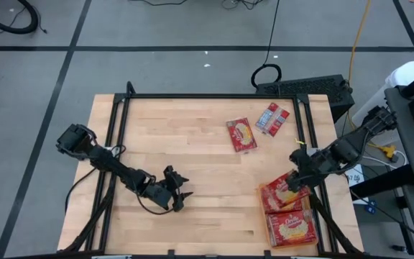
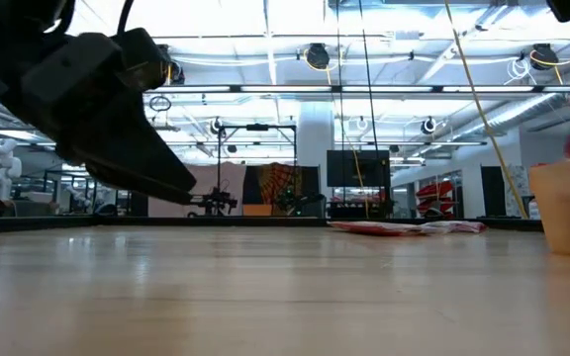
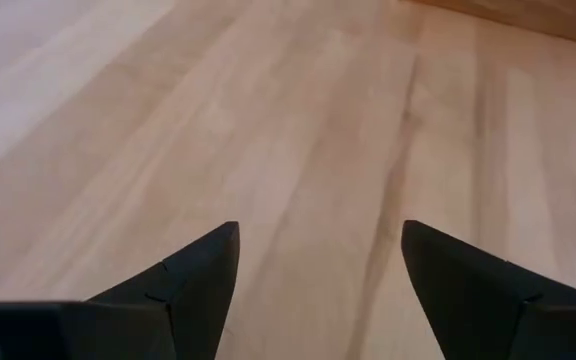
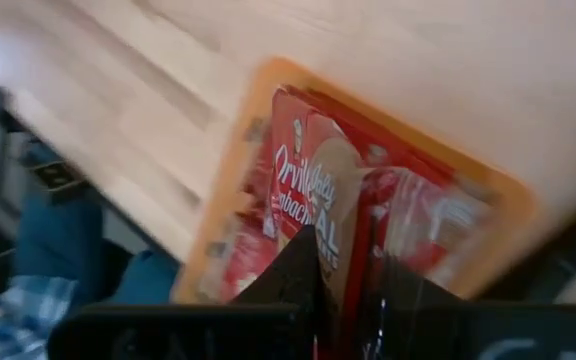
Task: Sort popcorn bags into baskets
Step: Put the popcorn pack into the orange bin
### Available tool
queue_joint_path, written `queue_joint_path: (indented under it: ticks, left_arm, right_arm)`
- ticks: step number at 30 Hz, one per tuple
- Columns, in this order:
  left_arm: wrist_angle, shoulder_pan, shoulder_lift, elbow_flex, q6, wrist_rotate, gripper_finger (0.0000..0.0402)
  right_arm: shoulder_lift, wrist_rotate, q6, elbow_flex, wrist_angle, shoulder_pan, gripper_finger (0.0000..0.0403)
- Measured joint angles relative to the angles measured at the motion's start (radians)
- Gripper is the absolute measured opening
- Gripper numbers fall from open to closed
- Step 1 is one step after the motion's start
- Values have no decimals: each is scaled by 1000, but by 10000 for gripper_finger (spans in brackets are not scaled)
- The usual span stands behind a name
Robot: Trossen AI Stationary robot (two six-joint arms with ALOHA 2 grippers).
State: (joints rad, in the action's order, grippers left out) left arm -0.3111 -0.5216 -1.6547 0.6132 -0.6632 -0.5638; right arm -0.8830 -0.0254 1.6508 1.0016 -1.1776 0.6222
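Orange tray point(image 1: 291, 229): flat red bags | right claw point(image 1: 297, 182) pinching one bag point(image 1: 282, 192) | left claw point(image 1: 180, 195) spread

popcorn bag point(image 4: 313, 205) | reads "Orville…" | rest unreadable

**Hidden, cropped and blurred**

Below the right end effector point(image 1: 298, 181), the orange basket point(image 1: 264, 214) is largely covered by popcorn bags point(image 1: 290, 227); their number cannot be counted. In the right wrist view the basket point(image 4: 230, 170) and bags point(image 4: 313, 190) are blurred, and the fingers hide whatever sits between them. In the low view the basket point(image 2: 568, 208) is cut by the edge.
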Motion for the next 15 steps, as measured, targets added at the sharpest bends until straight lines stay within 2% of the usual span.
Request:
queue_joint_path:
  ticks: [9, 15]
  left_arm:
    - [0, -24, 0, 0, -28, -12, 282]
    - [0, -15, 0, 0, -31, -13, 282]
  right_arm:
    - [-14, -8, 118, 0, -45, 99, 15]
    - [-38, -112, 120, 0, -34, 158, 15]
